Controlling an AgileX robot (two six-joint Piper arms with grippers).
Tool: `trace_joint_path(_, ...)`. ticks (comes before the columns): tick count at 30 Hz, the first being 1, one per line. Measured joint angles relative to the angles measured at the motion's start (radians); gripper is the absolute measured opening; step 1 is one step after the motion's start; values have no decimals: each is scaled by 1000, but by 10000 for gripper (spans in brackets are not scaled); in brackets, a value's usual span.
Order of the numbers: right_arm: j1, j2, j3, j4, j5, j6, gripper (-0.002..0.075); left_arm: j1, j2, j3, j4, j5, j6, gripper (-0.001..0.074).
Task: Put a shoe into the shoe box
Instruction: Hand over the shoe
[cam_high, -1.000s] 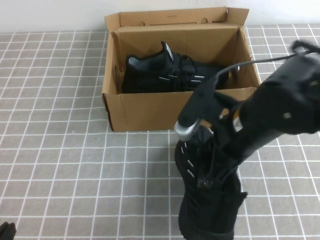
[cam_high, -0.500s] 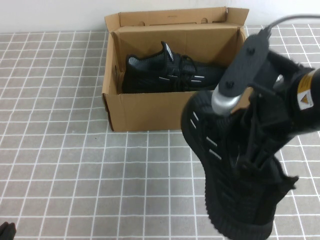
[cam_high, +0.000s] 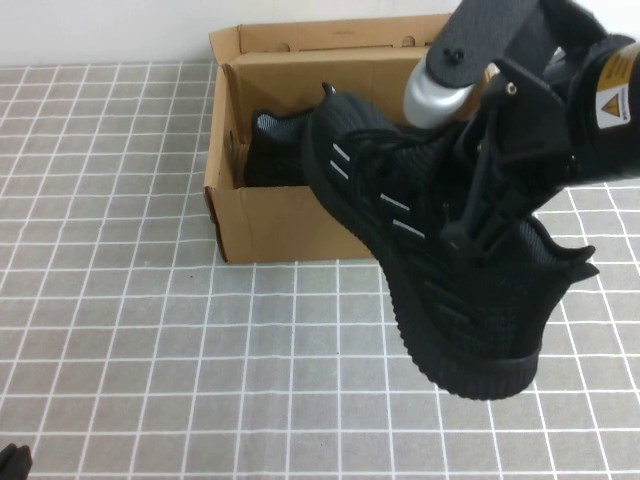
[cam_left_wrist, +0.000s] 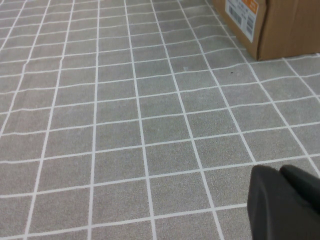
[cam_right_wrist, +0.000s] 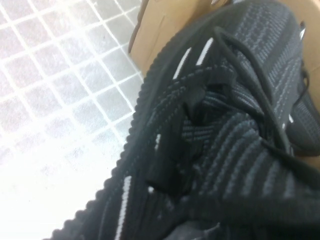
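My right gripper (cam_high: 490, 212) is shut on the shoe (cam_high: 440, 290), a black knit sneaker with small white side dashes and a chunky sole. The shoe hangs in the air, tilted, with its toe over the front wall of the shoe box (cam_high: 290, 225) and its heel toward me. In the right wrist view the shoe (cam_right_wrist: 225, 125) fills the picture and hides the fingers. The brown cardboard box stands open, and a matching black sneaker (cam_high: 272, 150) lies inside. My left gripper (cam_high: 12, 462) is parked at the near left edge, shut and holding nothing (cam_left_wrist: 280, 172).
The table is covered in a grey tile-pattern mat (cam_high: 120, 300). The box's lid flap (cam_high: 340, 35) stands up at the back against the wall. A corner of the box with a printed label (cam_left_wrist: 240, 12) shows in the left wrist view.
My right arm has lifted the shoe off the mat and carried it up toward the box, swinging its toe over the front wall. The left arm has not moved.
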Motion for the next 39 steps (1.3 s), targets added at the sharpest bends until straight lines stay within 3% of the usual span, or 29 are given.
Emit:
trace_joint_path(18,0,14,-4,-1,26,0,-8,0,0,0,1,-19,0,-1)
trace_joint_path(27,0,14,-4,25,54,0,-8,0,0,0,-332,-271,-110,-1)
trace_joint_path(39,0,14,-4,33,56,0,-8,0,0,0,-483,-376,-161,-1)
